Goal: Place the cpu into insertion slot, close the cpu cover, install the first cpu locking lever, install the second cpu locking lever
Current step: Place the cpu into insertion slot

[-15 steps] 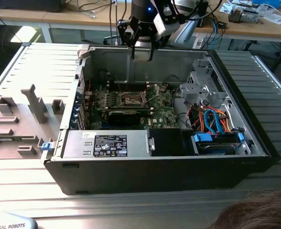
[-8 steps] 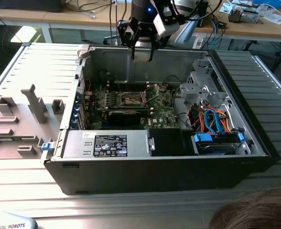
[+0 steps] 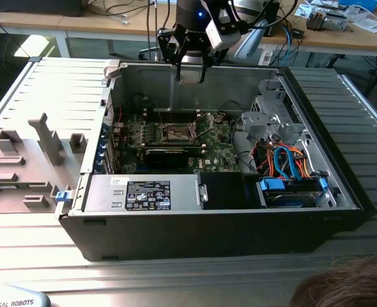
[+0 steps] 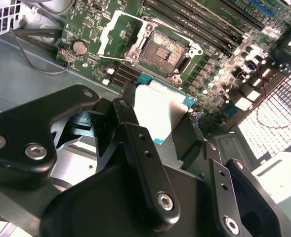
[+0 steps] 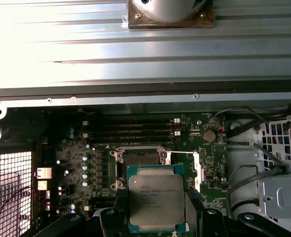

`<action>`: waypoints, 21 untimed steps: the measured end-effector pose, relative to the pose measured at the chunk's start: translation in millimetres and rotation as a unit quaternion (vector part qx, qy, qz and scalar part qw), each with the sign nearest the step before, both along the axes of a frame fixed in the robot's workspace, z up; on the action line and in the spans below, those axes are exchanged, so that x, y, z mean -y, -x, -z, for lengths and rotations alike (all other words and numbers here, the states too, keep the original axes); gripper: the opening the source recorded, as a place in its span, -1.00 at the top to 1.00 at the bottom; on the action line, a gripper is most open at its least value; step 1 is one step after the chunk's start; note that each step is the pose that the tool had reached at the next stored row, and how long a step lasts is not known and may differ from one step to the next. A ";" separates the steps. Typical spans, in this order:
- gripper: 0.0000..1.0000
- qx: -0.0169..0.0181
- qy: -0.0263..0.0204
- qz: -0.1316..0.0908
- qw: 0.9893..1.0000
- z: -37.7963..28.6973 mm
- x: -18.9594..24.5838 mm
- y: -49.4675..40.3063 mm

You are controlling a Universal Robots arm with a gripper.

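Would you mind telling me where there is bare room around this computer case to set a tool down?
The ribbed table is bare along the computer case's near side and beside it at the exterior view's right. Crowded: the fixture tray at that view's left, the cables inside the case, and the far wall, where the gripper holds the cpu.

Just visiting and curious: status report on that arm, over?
Gripper shut on the cpu, held above the open computer case. Insertion slot bare, cpu cover open beside it. Path to slot looks clear.
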State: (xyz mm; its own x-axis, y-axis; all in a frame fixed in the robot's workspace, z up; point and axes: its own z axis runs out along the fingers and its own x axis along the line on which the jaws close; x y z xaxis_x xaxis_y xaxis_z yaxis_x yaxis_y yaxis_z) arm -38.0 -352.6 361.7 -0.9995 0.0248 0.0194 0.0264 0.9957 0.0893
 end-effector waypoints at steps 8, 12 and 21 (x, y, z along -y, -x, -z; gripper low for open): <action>-0.08 0.000 0.000 0.000 1.000 1.4 0.0 0.0; -0.08 0.000 0.000 0.000 1.000 2.2 0.0 0.0; -0.08 0.000 0.000 0.000 1.000 4.1 0.0 0.0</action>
State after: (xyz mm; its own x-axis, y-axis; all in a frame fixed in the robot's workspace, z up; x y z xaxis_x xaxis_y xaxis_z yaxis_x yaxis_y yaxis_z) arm -38.0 -352.6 357.7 -0.9995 0.0248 0.0193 0.0264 0.9957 0.0893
